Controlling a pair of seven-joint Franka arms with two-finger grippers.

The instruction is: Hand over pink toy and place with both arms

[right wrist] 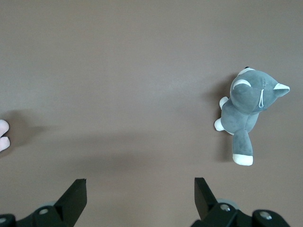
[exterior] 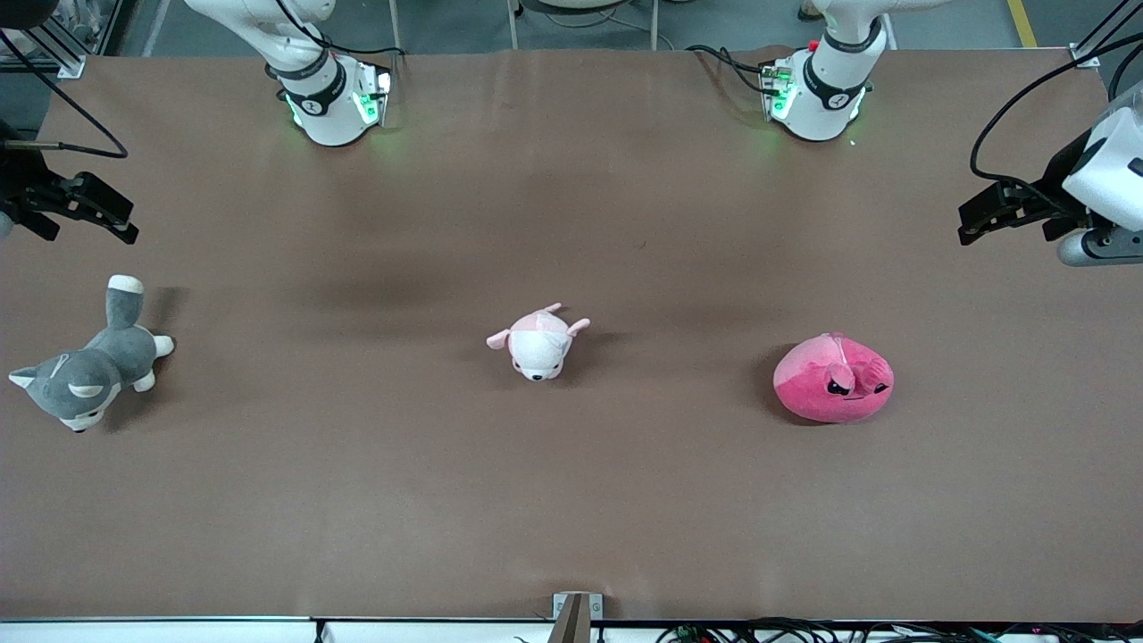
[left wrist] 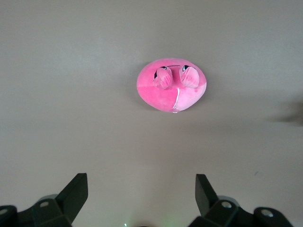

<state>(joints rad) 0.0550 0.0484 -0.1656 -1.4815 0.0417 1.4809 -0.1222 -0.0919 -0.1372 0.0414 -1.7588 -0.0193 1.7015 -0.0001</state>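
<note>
The pink toy (exterior: pixel 833 379), a round hot-pink plush with dark angry eyes, lies on the brown table toward the left arm's end. It also shows in the left wrist view (left wrist: pixel 171 84). My left gripper (exterior: pixel 980 221) hangs open and empty above the table's edge at the left arm's end, apart from the toy; its fingertips frame bare table in the left wrist view (left wrist: pixel 141 187). My right gripper (exterior: pixel 114 221) hangs open and empty over the right arm's end of the table, near the husky; its own view (right wrist: pixel 140 188) shows bare table between the fingers.
A grey-and-white husky plush (exterior: pixel 91 362) lies at the right arm's end, also in the right wrist view (right wrist: pixel 249 109). A small pale pink-and-white puppy plush (exterior: pixel 538 340) lies mid-table. Both arm bases (exterior: pixel 330 98) (exterior: pixel 817 94) stand along the table's edge farthest from the front camera.
</note>
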